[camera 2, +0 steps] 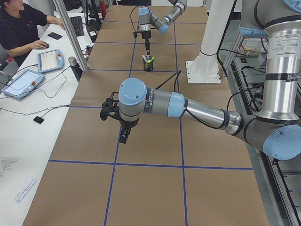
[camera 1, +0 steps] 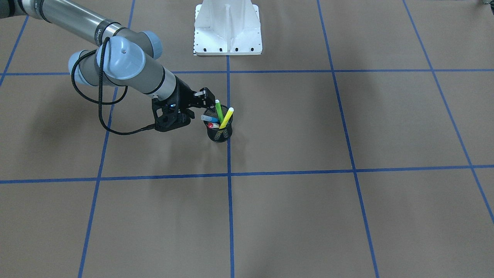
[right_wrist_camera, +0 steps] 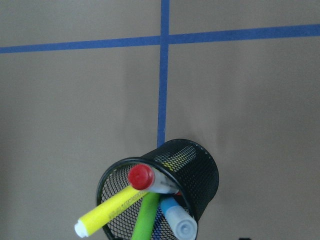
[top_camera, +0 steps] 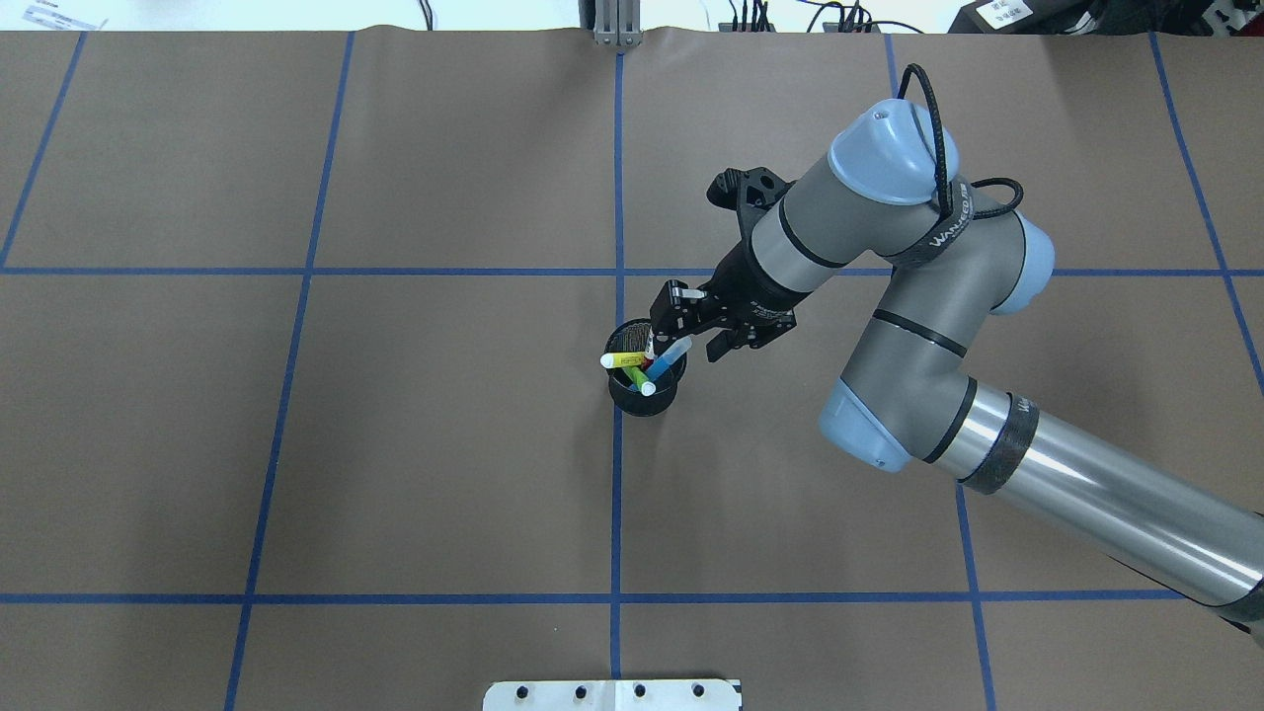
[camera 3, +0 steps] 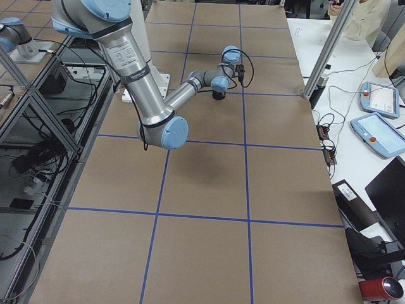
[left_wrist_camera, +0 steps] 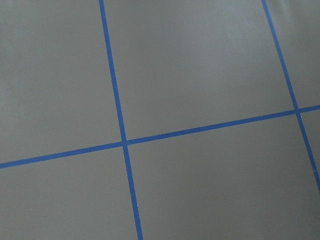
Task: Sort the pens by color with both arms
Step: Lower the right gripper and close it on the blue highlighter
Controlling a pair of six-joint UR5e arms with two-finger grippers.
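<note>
All four pens [right_wrist_camera: 107, 212] lean crowded in the cup [top_camera: 642, 400] mid-table; right gripper [top_camera: 688, 328] spread and empty just beside the rim; left gripper [camera 2: 123, 135] well apart, empty, can't tell if it's open; risk: fingers pinch two pens at once or tip the cup.

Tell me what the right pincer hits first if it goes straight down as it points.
Probably the red-capped pen or the blue pen, sticking up out of the black mesh cup beneath the right pincer. Which comes first is unclear.
</note>
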